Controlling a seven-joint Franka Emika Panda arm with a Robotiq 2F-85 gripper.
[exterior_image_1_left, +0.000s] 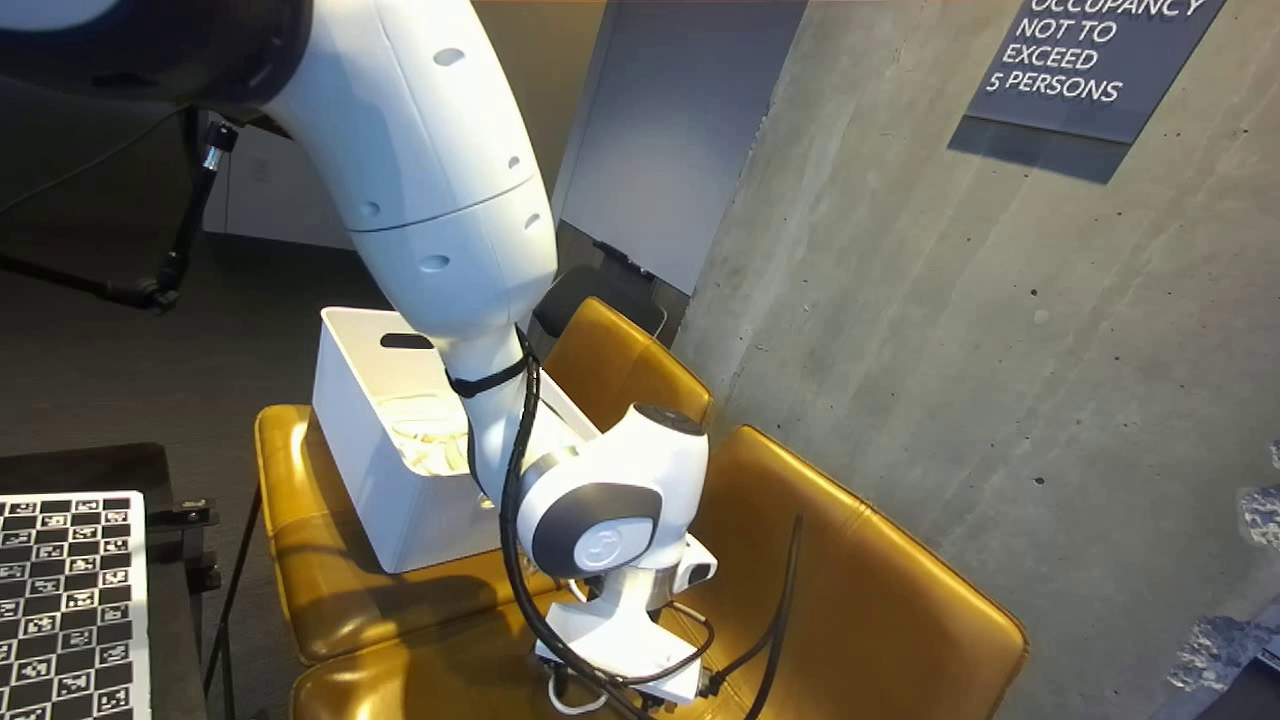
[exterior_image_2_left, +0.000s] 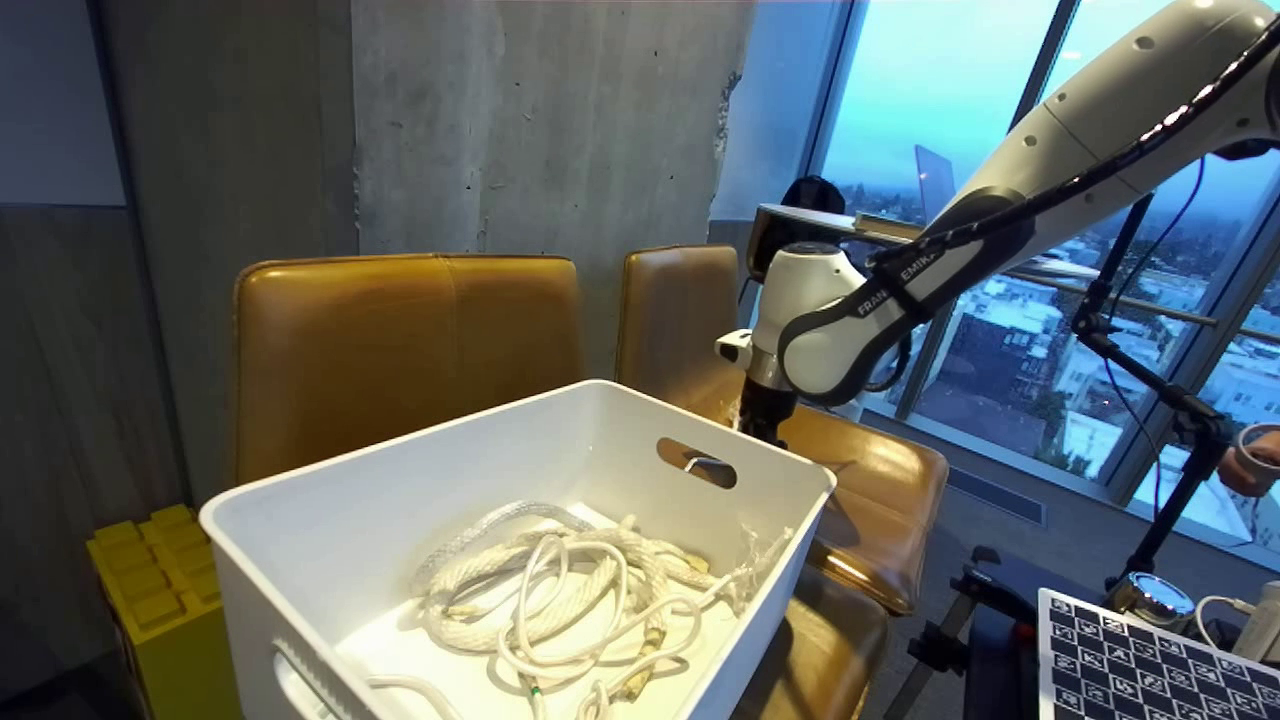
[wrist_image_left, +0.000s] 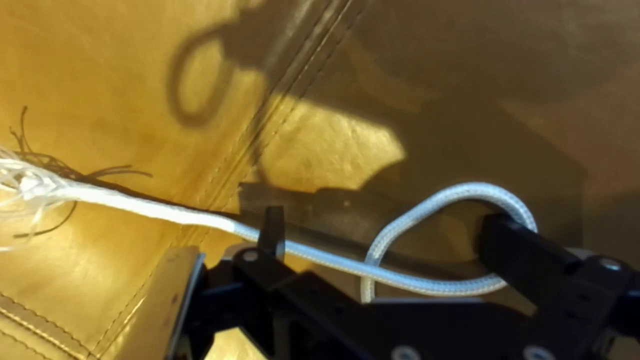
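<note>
- Your gripper (wrist_image_left: 382, 232) is released: its fingers (wrist_image_left: 272, 227) stand wide apart, with the rope (wrist_image_left: 435, 287) lying loose between them.
- That rope makes a loop that passes behind the finger at the right of your wrist view; you cannot tell whether the two touch.
- Its frayed end (wrist_image_left: 37, 187) fans out at the left of the wrist view, short of the stitched seam of the seat (wrist_image_left: 100, 125).
- You have the gripper low over this seat, near its back edge, where the backrest (exterior_image_1_left: 860, 590) rises.
- Just beside it, on the neighbouring seat (exterior_image_1_left: 290, 480), you have the white bin (exterior_image_2_left: 370, 530), a slotted end wall facing your gripper.
- Inside the bin, pale coils (exterior_image_2_left: 480, 565) heap on its floor, with a ragged bunch (exterior_image_2_left: 750, 580) by the wall near one corner.
- Past the front edges of the seats, your counter (exterior_image_1_left: 175, 620) carries a checkered board (exterior_image_1_left: 70, 610); a chrome thing (exterior_image_2_left: 1155, 595) sits at the board's edge.
- Farther out you have the concrete wall (exterior_image_1_left: 930, 330) with a sign (exterior_image_1_left: 1060, 75), the windows (exterior_image_2_left: 930, 90), and a yellow block (exterior_image_2_left: 165, 590) beside the bin's corner at the left of an exterior view.
</note>
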